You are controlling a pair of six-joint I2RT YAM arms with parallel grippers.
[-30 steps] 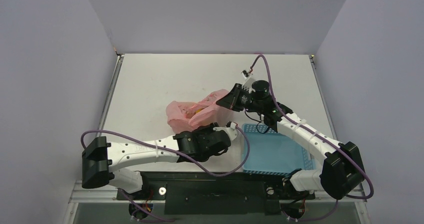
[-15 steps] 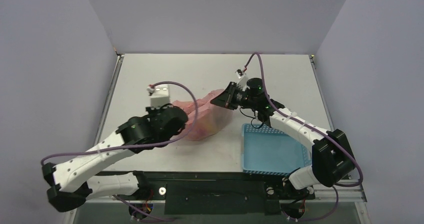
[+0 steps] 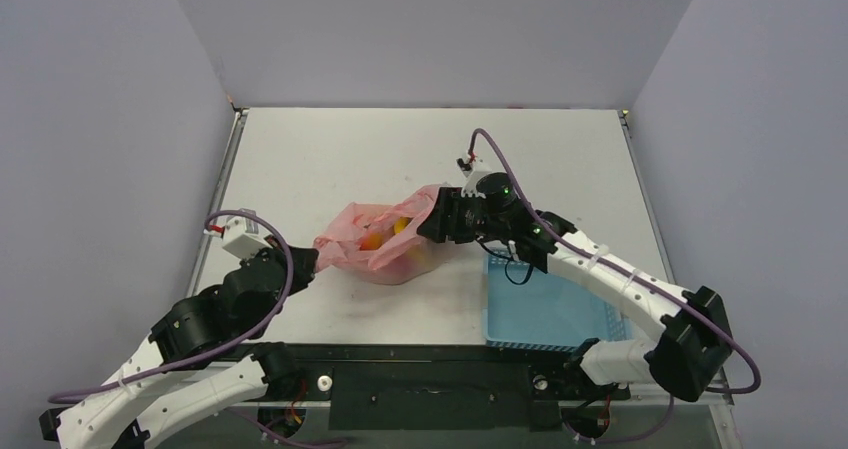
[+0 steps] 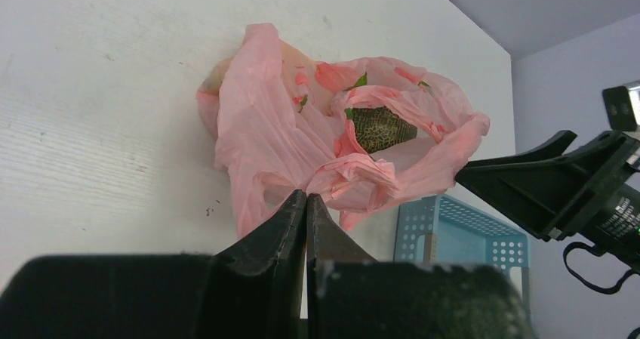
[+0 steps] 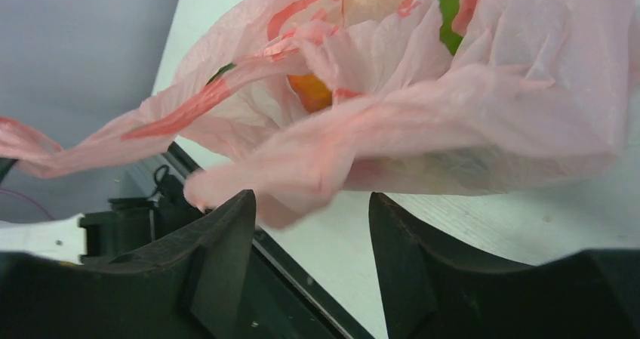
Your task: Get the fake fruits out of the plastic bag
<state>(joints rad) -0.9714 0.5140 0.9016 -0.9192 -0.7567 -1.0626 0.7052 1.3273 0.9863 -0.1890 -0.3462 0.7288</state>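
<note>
The pink plastic bag lies crumpled mid-table. Its mouth gapes in the left wrist view, where the plastic bag shows a grey-green netted melon inside. Orange and yellow fake fruits show through the film from above, and an orange fruit shows in the right wrist view. My left gripper sits raised at the bag's left end, and its jaws are shut on a fold of the film. My right gripper is at the bag's right edge. Its jaws stand open, a loose flap of the bag just ahead of them.
A blue perforated basket stands at the near right, just behind the right forearm; its corner shows beyond the bag in the left wrist view. The table's near edge and black rail run below the bag.
The left arm has swung from the bag's near side out to the left and now holds the bag's left end. The right gripper has opened and dropped lower; the bag has shifted.
</note>
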